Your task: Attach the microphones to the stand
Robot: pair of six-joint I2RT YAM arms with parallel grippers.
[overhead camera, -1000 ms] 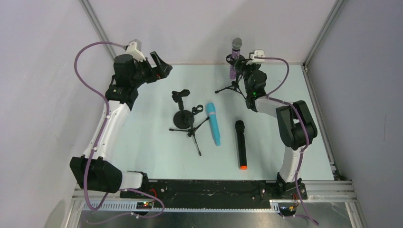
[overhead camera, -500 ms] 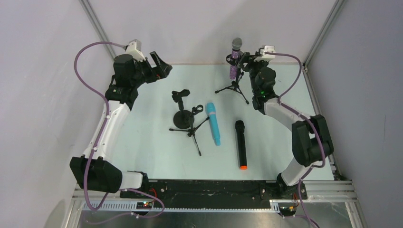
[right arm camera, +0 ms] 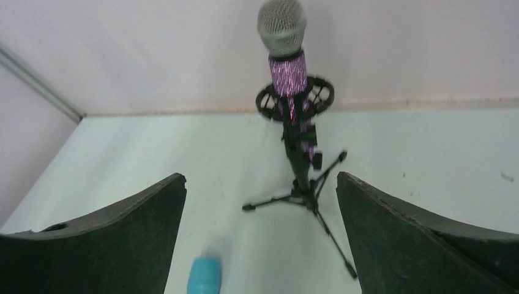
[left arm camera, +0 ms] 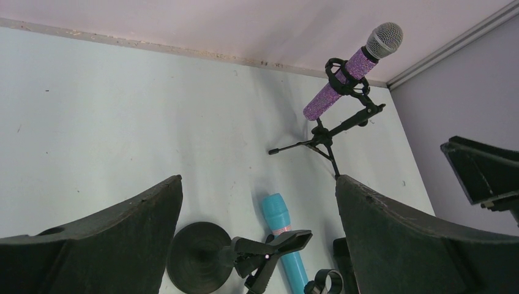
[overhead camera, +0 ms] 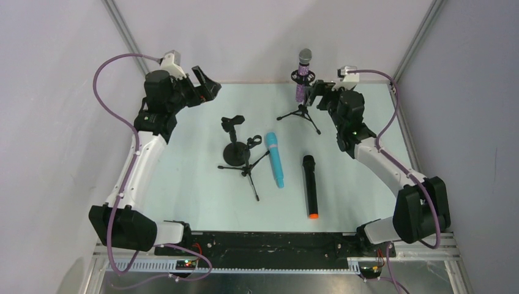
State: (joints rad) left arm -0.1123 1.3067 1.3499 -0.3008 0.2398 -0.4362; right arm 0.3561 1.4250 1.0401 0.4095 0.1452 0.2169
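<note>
Flat on the bench [overhead camera: 183, 177], just right of the round-base stand [overhead camera: 234, 153]: light-blue microphone [overhead camera: 275, 159], then black microphone [overhead camera: 310, 185] farther right. Probably light, rigid, slick, apt to roll; best pinched mid-barrel. Laid lengthwise far-to-near, orange end toward the arm bases. Beyond that stand, purple microphone [overhead camera: 302, 76] clipped upright. Left claw [overhead camera: 207, 84] and right claw [overhead camera: 314, 93] spread wide, empty.

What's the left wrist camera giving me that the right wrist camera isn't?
Left wrist only: the black round-base stand and a black spring clip beside it. Right wrist only: the grey corner rail at the left wall. Both: the purple glittery microphone held in the black tripod stand, and one end of the light-blue microphone.
</note>
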